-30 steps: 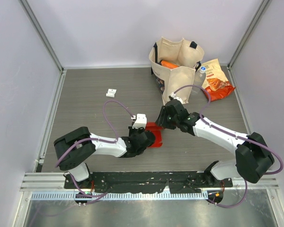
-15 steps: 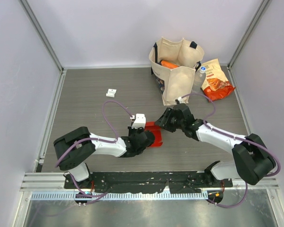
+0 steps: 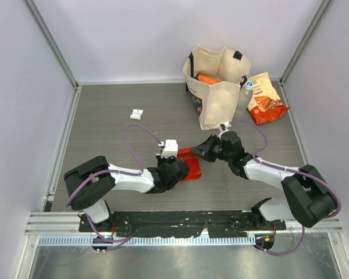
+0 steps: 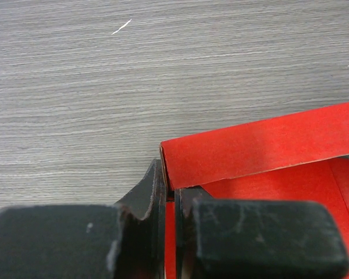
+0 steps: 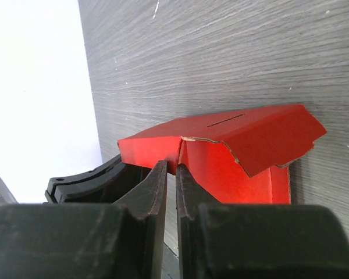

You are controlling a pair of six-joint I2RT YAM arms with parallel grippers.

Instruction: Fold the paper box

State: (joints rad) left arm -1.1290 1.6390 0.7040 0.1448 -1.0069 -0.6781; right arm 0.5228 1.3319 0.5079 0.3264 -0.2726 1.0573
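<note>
The box point(image 3: 192, 170) lies near the middle of the table point(image 3: 116, 139), half formed, with one long wall standing and a slotted flap arched over its far end. The left gripper point(image 4: 170, 195) comes at it from the near-left; its fingers are drawn almost together on a corner of the wall, with red card showing in the slit between them. This looks meant to anchor the sheet while the other end is worked. The right gripper point(image 5: 170, 174) meets the box from the far-right, fingers likewise nearly closed; the flap's edge runs into the gap, so it seems to nip that flap to bend it over, though the hold itself is hard to see. Farther off, a white piece point(image 3: 137, 114) lies toward the far-left; a tote point(image 3: 216, 96) stands by the far edge, and a snack bag point(image 3: 266, 100) sits in the far-right corner. The snack bag is well apart from the work, but the tote stands close behind the right gripper.
</note>
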